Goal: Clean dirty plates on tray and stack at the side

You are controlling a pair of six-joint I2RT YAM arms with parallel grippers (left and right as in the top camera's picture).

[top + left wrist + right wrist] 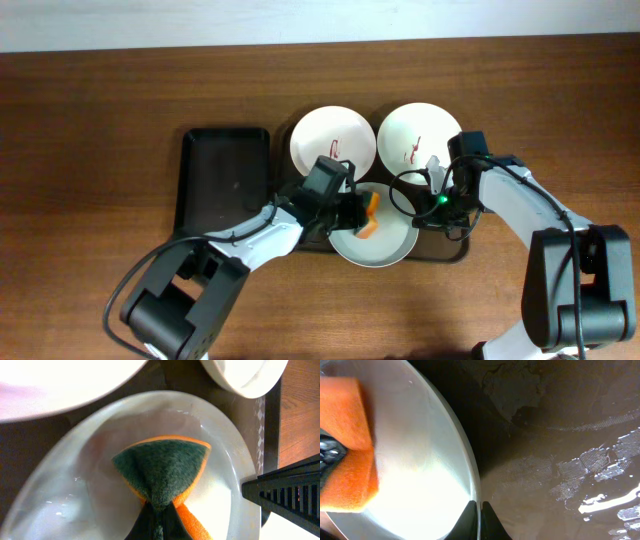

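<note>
Sponge [162, 472] is in the middle of the left wrist view, green scouring face toward the camera. I'm seeing the left end effector [159, 512] closed tight on its near corner, pressing it into the near plate [75, 475].

Right end effector [476, 521] is pinching that plate's rim, fingers nearly together with the edge between them, so it's bracing the plate on the tray [560, 435] while the left one is scrubbing.

I'm reading this as the wipe on plate one of three. No red is showing on what I can see of the near plate, though the sponge is covering the centre, so I can't confirm it's clean.

The two far plates [333, 140] [418, 135], beyond both end effectors, are each carrying a red smear. Nothing is stacked on the bench [100, 100] yet.

Next move, as I'm judging it:
- Lift the sponge clear and check the centre.
- If it's white, carry the plate off the tray by the rim grip. That grip is thin and the surface is looking wet, so slipping is the risk.

Left arm is reaching in low from the near left with the wrist pitched down. Right arm is folding at the elbow, wrist turned inward toward the left end effector. The black tray [222, 180] is sitting off to the left of the left end effector, unused.
</note>
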